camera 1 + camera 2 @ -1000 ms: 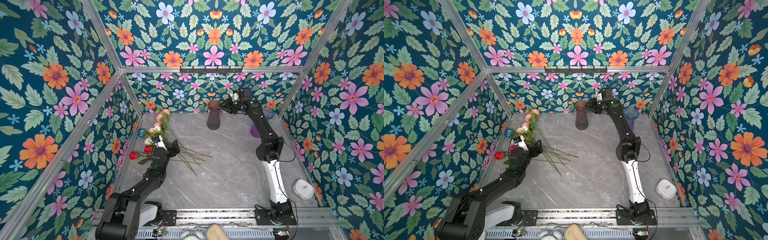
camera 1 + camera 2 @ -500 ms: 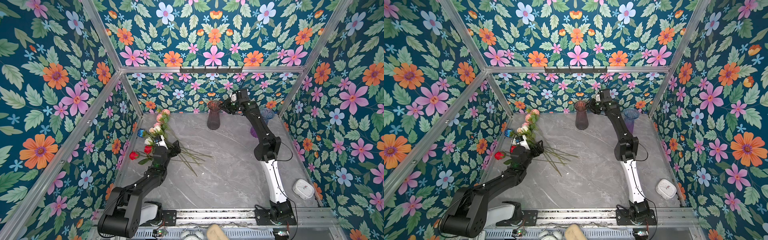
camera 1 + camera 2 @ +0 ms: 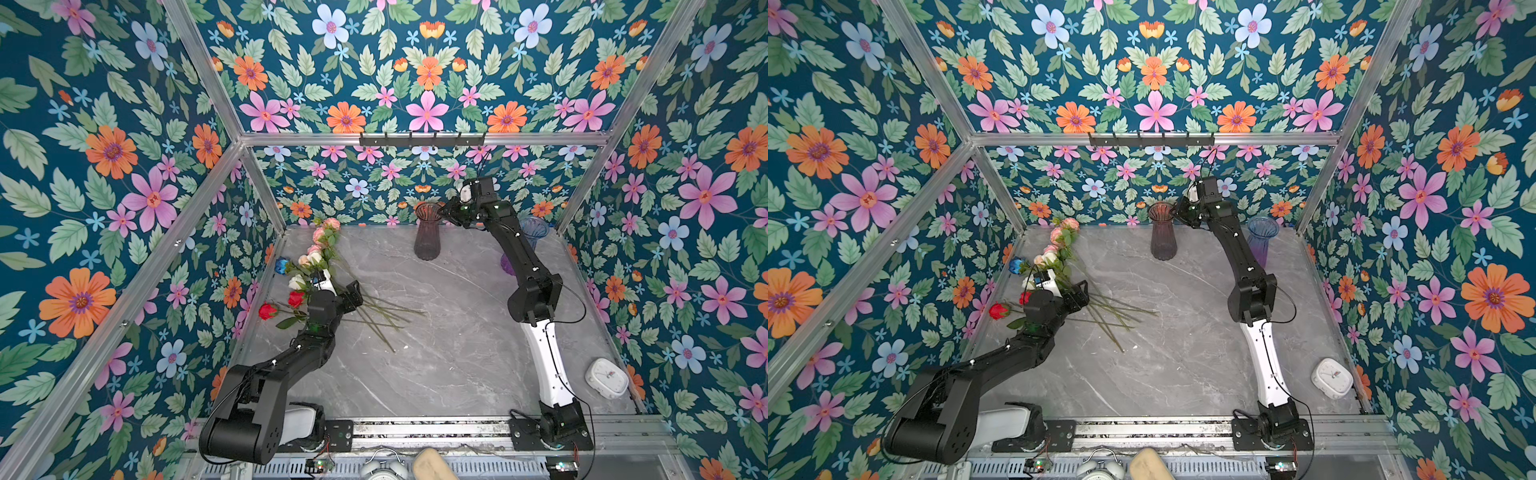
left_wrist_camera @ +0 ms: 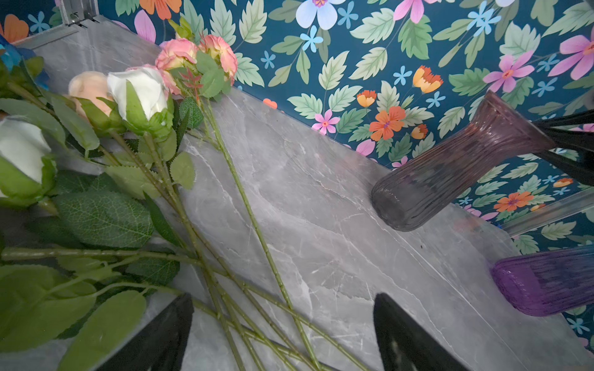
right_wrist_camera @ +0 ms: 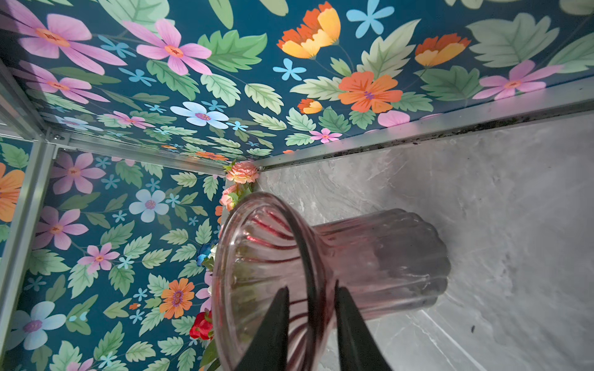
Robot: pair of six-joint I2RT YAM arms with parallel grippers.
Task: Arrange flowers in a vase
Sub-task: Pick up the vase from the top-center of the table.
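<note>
The flowers (image 3: 316, 257) lie in a loose bunch at the table's left, blooms toward the left wall, thin green stems (image 3: 374, 311) fanned toward the middle. White, peach and pink blooms (image 4: 138, 93) show in the left wrist view. My left gripper (image 3: 353, 293) hovers open just over the crossed stems (image 4: 257, 231), which lie between its fingers (image 4: 283, 295) untouched. A ribbed mauve glass vase (image 3: 428, 237) stands upright at the back. My right gripper (image 3: 446, 212) straddles its rim, one finger inside and one outside (image 5: 312, 289), with narrow gaps showing on both sides of the glass.
A purple-blue vase (image 3: 532, 232) stands behind the right arm near the back right corner. A white clock (image 3: 606, 378) lies at the front right. Red roses (image 3: 268, 311) rest against the left wall. Patterned walls close in three sides.
The right gripper's jaws have narrowed around the vase rim after edging a little toward it. The left arm has barely shifted over the stems.
</note>
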